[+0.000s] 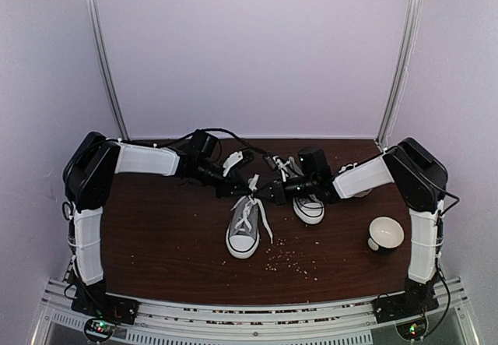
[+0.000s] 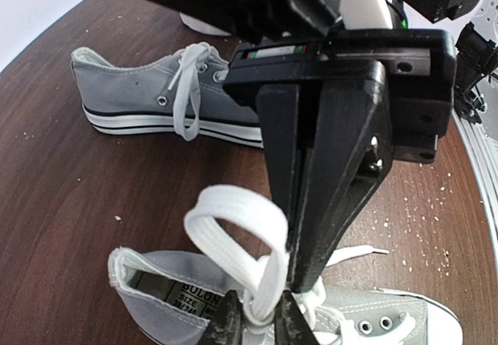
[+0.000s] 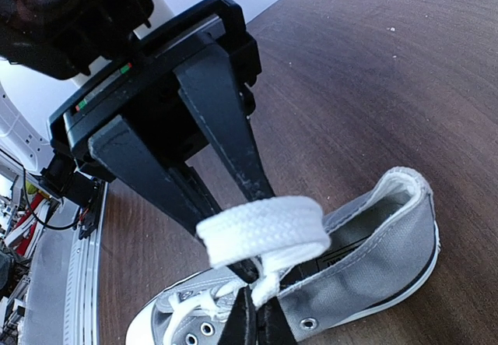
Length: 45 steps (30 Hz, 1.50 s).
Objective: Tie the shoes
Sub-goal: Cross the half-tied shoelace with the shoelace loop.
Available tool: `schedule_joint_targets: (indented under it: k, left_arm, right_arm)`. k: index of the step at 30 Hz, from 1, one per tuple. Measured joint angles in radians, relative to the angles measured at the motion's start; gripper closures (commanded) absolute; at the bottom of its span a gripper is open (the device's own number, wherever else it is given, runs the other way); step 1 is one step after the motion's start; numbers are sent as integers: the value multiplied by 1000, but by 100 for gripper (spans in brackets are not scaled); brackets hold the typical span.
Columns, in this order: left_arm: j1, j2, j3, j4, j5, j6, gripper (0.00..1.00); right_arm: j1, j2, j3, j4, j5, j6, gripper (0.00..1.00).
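Observation:
Two grey shoes with white toe caps stand on the brown table [image 1: 156, 236]: one in the middle [image 1: 243, 232], toe toward the near edge, the other [image 1: 309, 209] just right of it. Both grippers meet above the middle shoe's laces. My left gripper [image 2: 259, 322] is closing on the base of a white lace loop [image 2: 233, 212] over the shoe's opening [image 2: 156, 298]. My right gripper [image 3: 258, 325] is shut on the lace just under a flat loop [image 3: 264, 232] above the same shoe [image 3: 373, 259]. The other shoe [image 2: 140, 88] lies behind.
A white bowl [image 1: 386, 233] sits at the right, near the right arm's base. Small pale crumbs [image 1: 292, 259] are scattered over the table in front of the shoes. A metal rail [image 1: 249, 314] runs along the near edge.

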Motion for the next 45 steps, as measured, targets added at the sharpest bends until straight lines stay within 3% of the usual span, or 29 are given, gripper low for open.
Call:
schedule_joint_targets:
  k: [4, 8, 12, 19, 26, 37, 45]
  left_arm:
    - [-1, 6, 12, -31, -4, 11, 83]
    - [-9, 15, 34, -60, -10, 21, 99]
    - [-21, 19, 35, -66, -24, 26, 100]
    - [-35, -21, -78, 47, -186, 19, 100]
    - [-49, -114, -229, 227, -336, -9, 100]
    - [-79, -118, -238, 328, -391, -11, 100]
    - [-80, -119, -250, 355, -392, -11, 100]
  right_arm:
    - [0, 0, 0, -2, 0, -4, 100]
    - [0, 0, 0, -11, 0, -12, 100]
    - [0, 0, 0, -25, 0, -14, 80]
    - [-14, -37, -15, -63, -10, -21, 69]
    - [-84, -99, -5, -117, 2, -27, 74]
    - [-53, 38, 143, -206, 28, -14, 89]
    - [-41, 65, 151, -219, -44, -19, 89]
